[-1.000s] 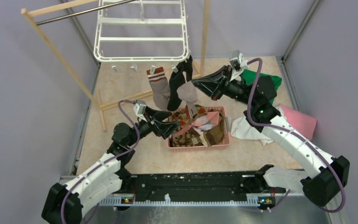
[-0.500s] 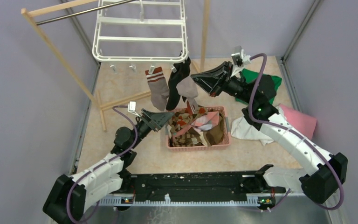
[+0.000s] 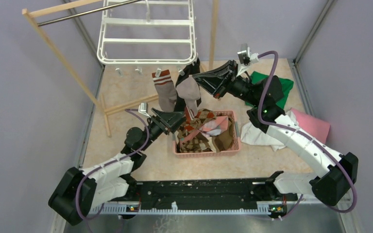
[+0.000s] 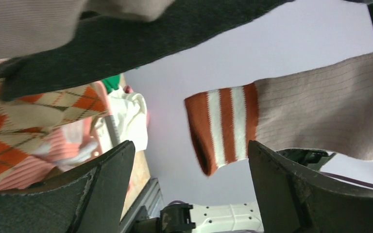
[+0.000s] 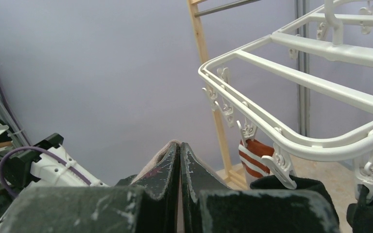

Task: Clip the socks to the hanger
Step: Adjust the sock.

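Observation:
The white hanger (image 3: 148, 34) (image 5: 291, 82) hangs at the back from the rack. A grey-brown sock with a striped cuff (image 3: 165, 94) (image 5: 252, 160) and a black sock (image 3: 180, 97) (image 5: 296, 187) dangle from clips on its near edge. My right gripper (image 3: 197, 79) (image 5: 179, 145) is shut on another grey-brown sock (image 3: 190, 93) (image 5: 162, 153) just below that edge. This sock's orange-and-white cuff (image 4: 223, 126) hangs in front of my left gripper (image 3: 177, 118) (image 4: 190, 148), which is open and holds nothing. More socks, argyle (image 3: 199, 131) (image 4: 9, 126) among them, lie in the basket.
The pink basket (image 3: 233, 150) sits mid-table beneath both grippers. The wooden rack (image 3: 58, 48) with its metal bar stands at the back left. Green (image 3: 277, 85), pink (image 3: 315, 126) and white (image 3: 257, 136) cloths lie to the right, under the right arm.
My left gripper has turned, staying at about the same height. My right gripper has raised its sock a little.

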Available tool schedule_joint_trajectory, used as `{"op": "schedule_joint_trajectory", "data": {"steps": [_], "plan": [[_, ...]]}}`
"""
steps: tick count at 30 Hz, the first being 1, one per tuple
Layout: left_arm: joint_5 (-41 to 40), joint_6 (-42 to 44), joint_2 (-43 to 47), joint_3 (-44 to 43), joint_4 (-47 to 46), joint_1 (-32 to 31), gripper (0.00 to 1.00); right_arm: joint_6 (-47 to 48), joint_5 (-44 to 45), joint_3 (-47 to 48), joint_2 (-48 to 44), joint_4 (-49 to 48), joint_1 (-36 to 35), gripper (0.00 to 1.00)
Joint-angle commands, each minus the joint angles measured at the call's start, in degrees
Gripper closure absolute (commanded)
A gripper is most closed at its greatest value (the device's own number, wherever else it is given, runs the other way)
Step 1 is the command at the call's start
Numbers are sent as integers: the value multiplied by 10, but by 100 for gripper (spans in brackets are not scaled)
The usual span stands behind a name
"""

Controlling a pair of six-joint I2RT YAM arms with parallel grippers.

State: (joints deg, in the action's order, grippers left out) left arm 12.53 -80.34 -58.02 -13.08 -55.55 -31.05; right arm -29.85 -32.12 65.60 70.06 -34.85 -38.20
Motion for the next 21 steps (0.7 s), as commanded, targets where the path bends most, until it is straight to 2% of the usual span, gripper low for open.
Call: {"op": "schedule_joint_trajectory", "data": {"steps": [1,6,13,16,21], "plan": [[-29,-34,-30,-40,-106,-17,11,-19,10,38,6,-34,-10,100],[-43,-59,-61,-51,-158,-22,20,-22,14,41,8,-31,-12,100],[-51,-74,-73,-68,-174,-26,41,-22,17,43,5,-20,-11,100],[-50,-75,-75,-69,-175,-26,42,-22,19,43,4,-18,-12,100],[-37,-75,-78,-47,-151,-26,37,-22,20,47,5,-19,-12,100]]}}
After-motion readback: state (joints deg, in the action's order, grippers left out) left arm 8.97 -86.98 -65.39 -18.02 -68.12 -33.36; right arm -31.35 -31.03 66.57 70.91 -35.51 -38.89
